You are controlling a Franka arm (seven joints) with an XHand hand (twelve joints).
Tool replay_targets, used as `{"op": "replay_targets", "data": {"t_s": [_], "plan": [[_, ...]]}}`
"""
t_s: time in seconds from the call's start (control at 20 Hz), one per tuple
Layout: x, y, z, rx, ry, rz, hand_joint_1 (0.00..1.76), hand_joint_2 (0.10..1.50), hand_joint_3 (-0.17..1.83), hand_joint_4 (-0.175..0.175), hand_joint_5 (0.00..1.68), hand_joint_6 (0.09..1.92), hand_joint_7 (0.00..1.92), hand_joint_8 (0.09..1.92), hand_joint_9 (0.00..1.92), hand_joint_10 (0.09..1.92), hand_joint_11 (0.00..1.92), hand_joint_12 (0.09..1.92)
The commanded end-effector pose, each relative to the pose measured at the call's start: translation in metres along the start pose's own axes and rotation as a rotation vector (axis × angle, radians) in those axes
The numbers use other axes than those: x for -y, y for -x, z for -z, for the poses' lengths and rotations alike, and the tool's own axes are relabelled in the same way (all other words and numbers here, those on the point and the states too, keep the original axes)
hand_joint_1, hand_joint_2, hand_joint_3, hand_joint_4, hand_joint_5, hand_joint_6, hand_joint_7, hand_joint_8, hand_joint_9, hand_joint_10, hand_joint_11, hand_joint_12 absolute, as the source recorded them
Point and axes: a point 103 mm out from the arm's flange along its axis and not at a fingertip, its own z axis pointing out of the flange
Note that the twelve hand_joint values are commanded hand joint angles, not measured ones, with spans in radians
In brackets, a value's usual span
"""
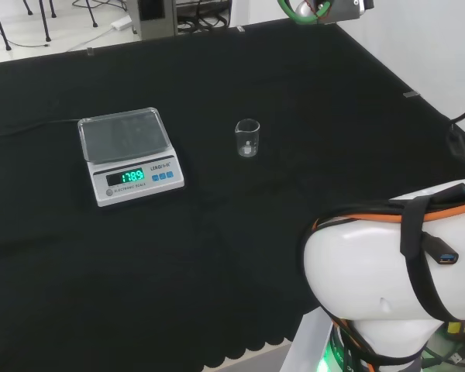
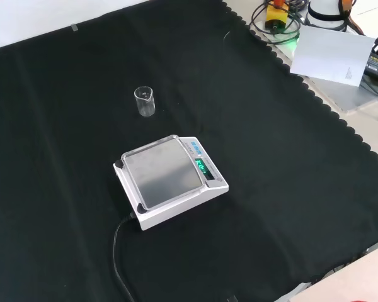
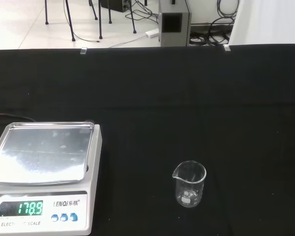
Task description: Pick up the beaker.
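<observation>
On the black cloth (image 1: 217, 256): beaker (image 1: 248, 138) upright, looks empty | scale (image 1: 130, 156) well apart | hand state: cannot tell

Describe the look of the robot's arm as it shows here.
In the head view, the arm's link is big, rounded and glossy white, with an orange cable along it. Black straps cross it, and a black cable with a blue plug lies on it.

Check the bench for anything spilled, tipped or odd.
Nothing spilled or tipped. The beaker stands upright on the cloth, apart from the scale. One oddity: the scale's display is lit with a reading though its pan looks bare.
</observation>
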Motion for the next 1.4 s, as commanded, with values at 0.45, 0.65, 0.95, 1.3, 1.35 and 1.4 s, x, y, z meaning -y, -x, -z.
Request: {"op": "replay_targets", "data": {"t_s": [0.45, 0.65, 0.95, 1.3, 1.35, 1.4], "plan": [[-0.014, 0.015, -0.029, -0.096, 0.031, -0.065, 0.56, 0.87, 0.38, -0.030, 0.32, 0.24, 0.29, 0.71, 0.41, 0.81, 0.00, 1.47], [-0.032, 0.018, -0.056, -0.123, -0.009, -0.071, 0.57, 0.87, 0.39, -0.034, 0.34, 0.24, 0.30, 0.72, 0.43, 0.81, 0.00, 1.48], [-0.058, 0.013, -0.091, -0.096, -0.049, -0.064, 0.59, 0.87, 0.40, -0.039, 0.37, 0.24, 0.31, 0.73, 0.45, 0.81, 0.00, 1.49], [-0.085, 0.009, -0.129, -0.123, -0.116, -0.054, 0.61, 0.86, 0.41, -0.046, 0.39, 0.25, 0.34, 0.74, 0.48, 0.82, 0.02, 1.49], [-0.088, 0.009, -0.133, -0.110, -0.114, -0.051, 0.61, 0.86, 0.41, -0.046, 0.40, 0.25, 0.34, 0.74, 0.48, 0.82, 0.03, 1.49], [-0.090, 0.008, -0.137, -0.102, -0.110, -0.045, 0.61, 0.86, 0.42, -0.047, 0.40, 0.26, 0.34, 0.74, 0.49, 0.82, 0.03, 1.49]]}}
